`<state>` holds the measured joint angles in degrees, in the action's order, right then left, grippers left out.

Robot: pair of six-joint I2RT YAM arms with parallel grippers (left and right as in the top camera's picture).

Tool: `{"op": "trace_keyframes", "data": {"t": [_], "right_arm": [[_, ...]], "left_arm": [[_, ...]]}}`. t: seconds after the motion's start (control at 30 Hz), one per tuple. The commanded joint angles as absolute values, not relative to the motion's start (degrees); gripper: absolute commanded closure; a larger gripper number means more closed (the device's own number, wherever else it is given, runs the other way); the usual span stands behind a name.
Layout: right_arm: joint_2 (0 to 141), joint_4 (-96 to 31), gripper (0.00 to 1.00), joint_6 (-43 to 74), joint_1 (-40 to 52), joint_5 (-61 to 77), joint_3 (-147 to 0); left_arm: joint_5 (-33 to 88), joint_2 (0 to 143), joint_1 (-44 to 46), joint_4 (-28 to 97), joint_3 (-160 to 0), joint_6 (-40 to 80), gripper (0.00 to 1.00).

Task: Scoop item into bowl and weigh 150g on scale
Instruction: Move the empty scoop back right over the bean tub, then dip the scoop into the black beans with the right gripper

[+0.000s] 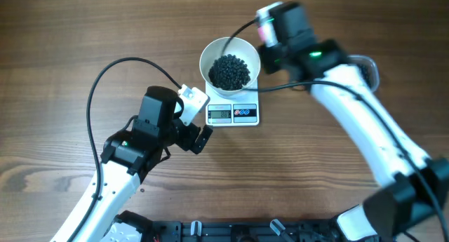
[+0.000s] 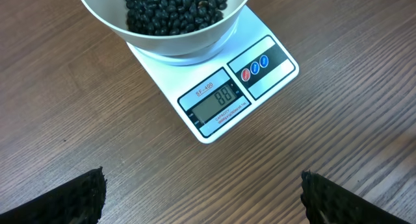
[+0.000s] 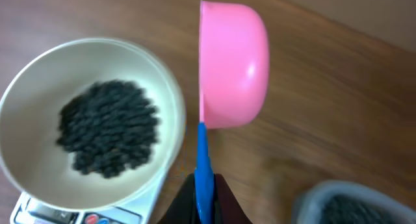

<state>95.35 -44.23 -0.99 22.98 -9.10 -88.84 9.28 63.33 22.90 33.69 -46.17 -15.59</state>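
The white bowl (image 1: pixel 210 54) stands on the white scale (image 1: pixel 233 114) and holds a heap of black beans (image 1: pixel 230 71). From the left wrist view the bowl (image 2: pixel 169 42), beans (image 2: pixel 175 6) and the scale (image 2: pixel 260 81) with its lit display lie just ahead. My left gripper (image 2: pixel 201 201) hangs open over bare wood before the scale. My right gripper (image 3: pixel 205 195) is shut on the blue handle of a pink scoop (image 3: pixel 234 65). The scoop is turned on its side beside the bowl (image 3: pixel 166 100), mouth toward the beans (image 3: pixel 107 133).
A grey tub (image 3: pixel 351 204) with more dark beans sits to the right of the scale, mostly under the right arm (image 1: pixel 365 123) in the overhead view. The left arm (image 1: pixel 133 147) reaches in from the front left. Bare wooden tabletop surrounds the scale.
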Motion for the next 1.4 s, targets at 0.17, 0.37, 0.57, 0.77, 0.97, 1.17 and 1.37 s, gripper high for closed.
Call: {"op": "trace_keyframes", "data": {"t": [0.17, 0.37, 0.57, 0.77, 0.97, 1.17, 1.37], "right_arm": [[85.2, -54.3, 0.96, 3.3, 10.7, -3.8, -89.0], [85.2, -59.9, 0.96, 3.2, 5.4, -3.7, -89.0], [86.4, -62.0, 0.96, 2.7, 2.5, -3.7, -88.5], [91.1, -63.4, 0.96, 0.1, 2.5, -2.9, -88.5], [95.0, -64.0, 0.96, 0.0, 2.5, -7.6, -88.5], [96.6, -65.7, 0.95, -0.7, -0.5, -9.6, -88.5], [98.7, -66.8, 0.96, -3.3, -5.0, -8.9, -88.5]], "left_arm": [[9.6, 63.5, 22.7, 33.7, -46.0, -16.1, 0.00], [9.6, 63.5, 22.7, 33.7, -46.0, -16.1, 0.00], [9.6, 63.5, 22.7, 33.7, -46.0, -16.1, 0.00], [9.6, 63.5, 22.7, 33.7, -46.0, -16.1, 0.00], [9.6, 63.5, 22.7, 33.7, -46.0, -16.1, 0.00], [9.6, 63.5, 22.7, 33.7, -46.0, -16.1, 0.00], [9.6, 63.5, 22.7, 33.7, -46.0, -16.1, 0.00]]}}
